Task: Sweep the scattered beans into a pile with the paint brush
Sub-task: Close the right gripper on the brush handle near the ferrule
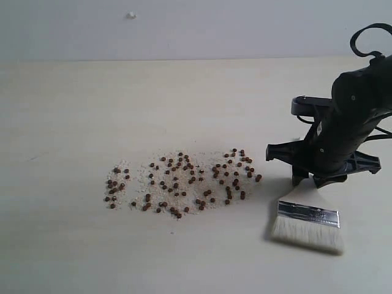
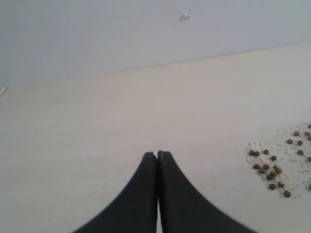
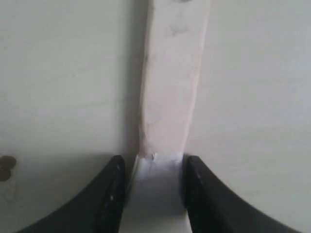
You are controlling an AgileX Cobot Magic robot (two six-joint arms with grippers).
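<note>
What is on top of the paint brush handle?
The right tool stands over the paint brush handle, one finger on each side; whether it clamps is unclear. In the exterior view it covers most of the handle.

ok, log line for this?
stage: pre-sweep | right tool: around wide flat wooden-handled paint brush, grip unconfirmed | tiny reddish-brown beans: scattered | left tool: shut

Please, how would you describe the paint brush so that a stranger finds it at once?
On the pale table, look to the right of the scattered beans, at the black right gripper. There is the paint brush, its handle between the jaws. Only it has a silver band and off-white bristles.
</note>
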